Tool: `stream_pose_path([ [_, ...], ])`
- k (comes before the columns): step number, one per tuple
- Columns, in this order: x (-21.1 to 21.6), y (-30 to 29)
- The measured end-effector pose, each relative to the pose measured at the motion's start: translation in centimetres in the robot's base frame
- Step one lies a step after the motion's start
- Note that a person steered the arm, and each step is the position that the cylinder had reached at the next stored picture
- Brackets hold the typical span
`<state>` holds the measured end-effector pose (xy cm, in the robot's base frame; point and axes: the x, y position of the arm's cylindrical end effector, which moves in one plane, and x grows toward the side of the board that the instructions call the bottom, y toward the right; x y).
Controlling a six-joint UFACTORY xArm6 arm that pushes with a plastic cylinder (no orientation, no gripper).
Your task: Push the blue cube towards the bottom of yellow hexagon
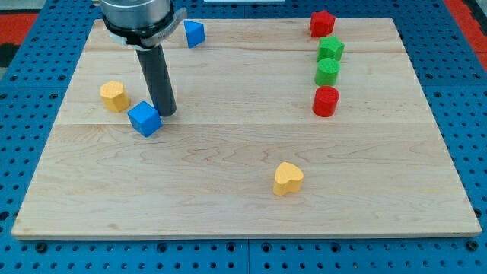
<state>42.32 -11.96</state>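
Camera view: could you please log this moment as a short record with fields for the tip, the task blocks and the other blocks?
tip: my tip sits at the blue cube's upper right edge, touching or nearly so
blue cube: view's left, just right of and below the yellow hexagon
yellow hexagon: near the board's left edge
blue block: top edge, shape unclear
yellow heart: lower centre
right column, top to bottom: red star, green star, green cylinder, red cylinder
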Motion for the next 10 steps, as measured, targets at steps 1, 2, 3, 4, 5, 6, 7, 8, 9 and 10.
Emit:
stream_pose_path([
  [1,1.6,-0.3],
  [2,2.9,-2.2],
  [3,3.6,-3.2],
  [4,3.1,-3.2],
  [5,2.4,-3.2],
  [6,2.4,-4.6],
  [7,2.4,-5.2],
  [8,2.4,-5.2],
  [9,2.3,-5.2],
  [10,-2.8,2.3],
])
